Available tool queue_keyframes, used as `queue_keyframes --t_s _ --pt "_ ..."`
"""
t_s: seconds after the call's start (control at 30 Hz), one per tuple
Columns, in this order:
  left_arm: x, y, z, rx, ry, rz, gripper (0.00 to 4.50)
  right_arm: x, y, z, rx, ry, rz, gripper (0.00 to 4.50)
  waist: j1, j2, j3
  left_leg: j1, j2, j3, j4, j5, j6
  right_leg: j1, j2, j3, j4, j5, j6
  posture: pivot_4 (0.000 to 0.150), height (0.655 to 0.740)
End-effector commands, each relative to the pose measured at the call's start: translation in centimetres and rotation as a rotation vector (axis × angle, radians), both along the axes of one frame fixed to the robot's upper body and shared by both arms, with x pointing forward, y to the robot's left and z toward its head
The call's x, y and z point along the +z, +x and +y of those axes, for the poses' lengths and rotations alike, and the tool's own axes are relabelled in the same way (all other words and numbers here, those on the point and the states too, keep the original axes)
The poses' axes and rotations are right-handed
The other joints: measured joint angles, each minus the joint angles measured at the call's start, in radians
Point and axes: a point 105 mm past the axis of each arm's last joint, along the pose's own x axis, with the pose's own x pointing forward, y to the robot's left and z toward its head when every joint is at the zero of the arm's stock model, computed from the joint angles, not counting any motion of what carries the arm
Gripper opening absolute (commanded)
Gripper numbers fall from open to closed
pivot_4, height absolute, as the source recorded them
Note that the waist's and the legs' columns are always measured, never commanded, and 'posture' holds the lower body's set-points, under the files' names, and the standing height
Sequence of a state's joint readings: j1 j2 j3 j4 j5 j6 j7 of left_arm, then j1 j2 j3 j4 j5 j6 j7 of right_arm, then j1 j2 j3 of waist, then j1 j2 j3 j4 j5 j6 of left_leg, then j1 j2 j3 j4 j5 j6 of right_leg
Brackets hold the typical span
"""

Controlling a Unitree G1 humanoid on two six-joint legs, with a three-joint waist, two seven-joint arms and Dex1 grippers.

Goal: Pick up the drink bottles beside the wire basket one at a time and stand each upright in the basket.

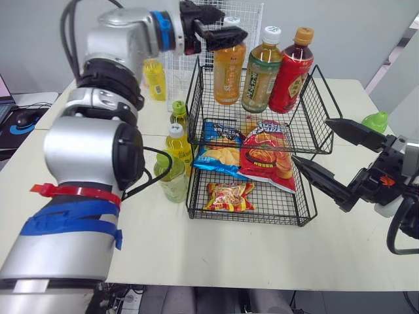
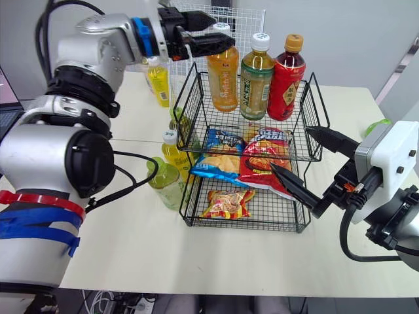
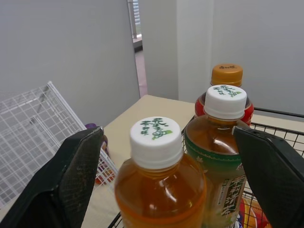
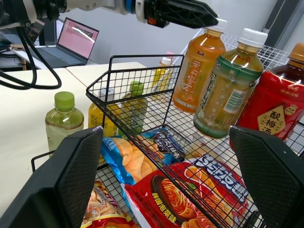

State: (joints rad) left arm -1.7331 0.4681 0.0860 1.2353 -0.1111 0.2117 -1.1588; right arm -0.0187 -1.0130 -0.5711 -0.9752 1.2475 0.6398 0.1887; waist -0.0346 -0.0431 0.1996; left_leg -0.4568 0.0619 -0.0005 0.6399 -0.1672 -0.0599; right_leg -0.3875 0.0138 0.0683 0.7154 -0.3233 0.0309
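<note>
Left gripper [image 1: 233,23] hangs over the upper tier of the basket [image 1: 194,98], fingers spread wide to either side of the white cap [image 3: 156,135] of the orange bottle [image 1: 228,72], touching neither side. That bottle stands at the tier's left end, long axis vertical, cap up, with a green bottle [image 1: 260,75] and a red bottle [image 1: 290,75] upright beside it. Right gripper [image 1: 311,140], fingers apart and empty, sits at the basket's right side. More bottles [image 1: 171,176] stand just left of the basket.
</note>
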Motion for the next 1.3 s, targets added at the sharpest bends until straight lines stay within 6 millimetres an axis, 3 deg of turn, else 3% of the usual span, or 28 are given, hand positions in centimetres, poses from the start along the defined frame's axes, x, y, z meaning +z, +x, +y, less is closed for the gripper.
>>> queue_keyframes --t_s 0.03,0.27,0.43,0.67,0.77,0.9,1.1,1.3 --pt "2.9 -1.9 1.7 -0.043 -0.027 -0.101 4.47 1.1 -0.2 -0.1 0.008 -0.017 -0.072 4.5 0.0 0.0 0.0 0.0 0.0 0.0 0.0 0.0 0.0 0.0 0.0 0.0 0.0 0.0 0.0 0.15 0.736" --pt "2.0 -4.5 6.8 -0.033 -0.028 -0.087 4.47 0.9 -0.1 0.9 0.122 -0.061 -0.078 4.5 -0.005 0.001 -0.001 0.004 0.001 0.0 0.0 0.0 0.0 0.002 0.0 0.0 0.001 0.0 0.0 0.15 0.736" --pt "-3.8 -7.6 10.6 0.062 0.046 0.026 4.47 -1.5 -1.0 3.7 0.348 -0.138 0.01 4.5 -0.016 0.003 -0.002 0.005 0.002 0.0 0.0 0.0 0.0 0.003 0.0 0.001 0.001 0.0 -0.001 0.15 0.736" --pt "-10.7 -13.1 12.6 0.155 0.019 0.23 4.47 -3.5 -1.9 5.3 0.504 -0.165 0.054 4.5 -0.006 0.002 -0.001 0.005 0.002 -0.003 0.003 0.0 0.0 0.005 -0.002 -0.002 0.002 0.0 -0.001 0.15 0.736" --pt "-13.8 -15.1 13.0 0.223 -0.005 0.298 4.47 -3.5 -1.6 5.4 0.522 -0.158 0.053 4.5 -0.003 0.003 -0.002 0.009 0.003 -0.003 0.003 0.0 0.0 0.01 -0.004 -0.002 0.001 -0.001 0.0 0.15 0.736" --pt "-15.9 -15.9 12.4 0.323 -0.103 0.299 4.47 -3.2 -1.2 5.4 0.528 -0.143 0.043 4.5 0.013 0.001 -0.002 0.015 0.003 -0.004 0.003 0.0 0.0 0.016 -0.005 -0.003 -0.001 -0.002 0.002 0.15 0.736" --pt "-17.4 -16.3 9.7 0.431 -0.173 0.214 4.47 -3.1 -0.8 5.1 0.524 -0.145 0.057 4.5 0.014 0.0 -0.003 0.018 0.001 -0.001 0.002 0.0 0.001 0.019 -0.005 0.0 -0.002 -0.001 0.001 0.15 0.736" --pt "-18.1 -14.5 8.8 0.625 -0.207 0.147 4.47 -3.4 -0.9 5.1 0.515 -0.155 0.071 4.5 0.013 0.001 -0.003 0.02 0.001 0.002 0.0 0.0 0.001 0.019 -0.003 0.002 -0.002 -0.001 0.001 0.15 0.736"
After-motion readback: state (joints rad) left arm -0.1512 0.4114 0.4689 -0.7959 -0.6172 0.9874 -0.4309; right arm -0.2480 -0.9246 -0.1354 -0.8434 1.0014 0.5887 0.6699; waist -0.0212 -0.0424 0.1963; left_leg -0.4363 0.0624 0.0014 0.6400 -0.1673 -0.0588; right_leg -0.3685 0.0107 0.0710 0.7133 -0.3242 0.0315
